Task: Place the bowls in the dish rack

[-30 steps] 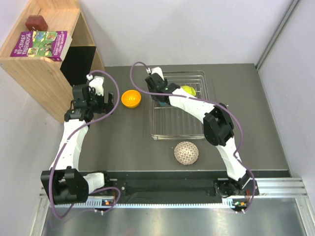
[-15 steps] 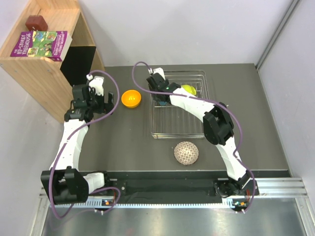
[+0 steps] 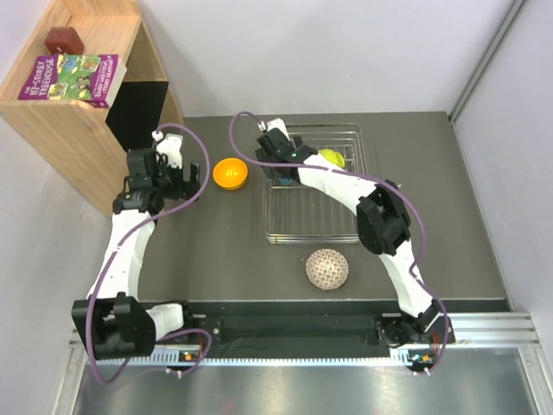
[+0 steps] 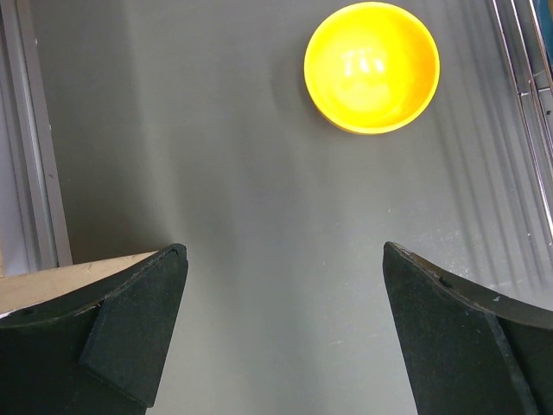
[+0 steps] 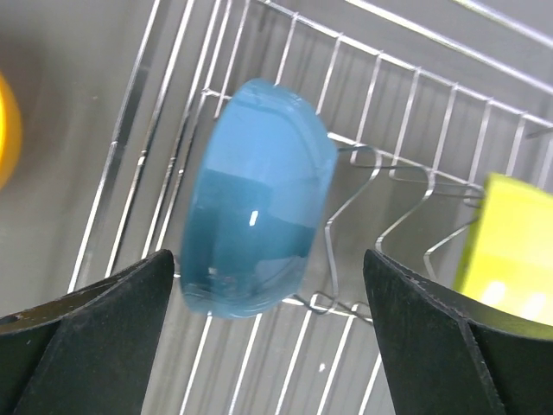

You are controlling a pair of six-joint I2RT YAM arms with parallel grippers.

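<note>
The blue bowl point(image 5: 255, 203) stands on its edge among the prongs of the dish rack point(image 3: 315, 220), at the rack's far left. My right gripper point(image 5: 268, 255) hangs open around it, and neither finger touches it. A yellow-green bowl point(image 3: 330, 158) leans in the rack just right of it. On the table left of the rack sits the orange bowl point(image 3: 231, 173), mouth up. My left gripper point(image 4: 283, 251) is open and holds nothing, a little short of that bowl point(image 4: 371, 65). The white bowl with brown lattice point(image 3: 327, 269) lies upside down in front of the rack.
A wooden shelf unit point(image 3: 86, 112) stands at the far left, close behind my left arm, with a book point(image 3: 73, 76) and a dark red object point(image 3: 63, 39) on top. Walls close in the table at the back and right.
My right gripper has opened wide and let go of the blue bowl, which now stands in the rack. The left arm has not moved.
</note>
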